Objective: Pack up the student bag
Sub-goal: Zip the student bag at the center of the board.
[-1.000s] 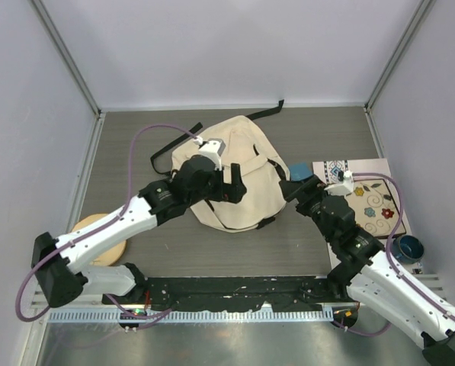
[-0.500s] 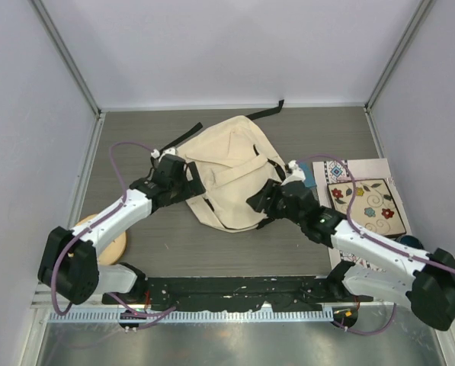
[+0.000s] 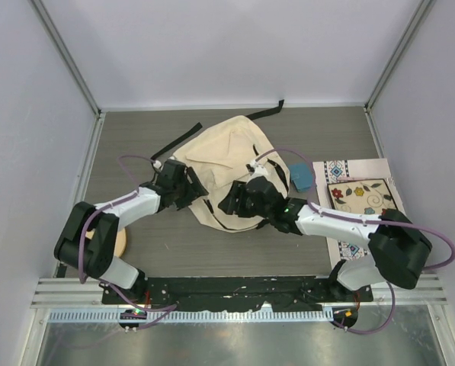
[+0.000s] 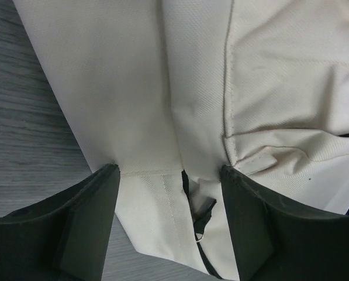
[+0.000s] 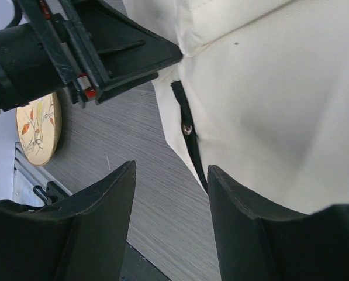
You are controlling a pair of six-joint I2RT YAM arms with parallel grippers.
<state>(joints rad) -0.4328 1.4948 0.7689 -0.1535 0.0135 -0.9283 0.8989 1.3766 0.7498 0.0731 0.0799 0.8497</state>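
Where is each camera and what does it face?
Top: above and behind the arms, looking down on the bag; both arms show.
Left wrist: at the bag's near edge, facing fabric and zipper; own fingers show.
Right wrist: facing the same edge; own fingers and left gripper show.
Both wrist views share the zipper.

3 pale lavender walls (image 3: 212, 46) enclose a grey wood-grain tabletop (image 3: 326, 130) (evenly lit).

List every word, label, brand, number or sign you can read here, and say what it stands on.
None can be read. The student bag is plain cream fabric with no visible label; the flowered mat and the round wooden disc carry only flower and leaf pictures, no letters.
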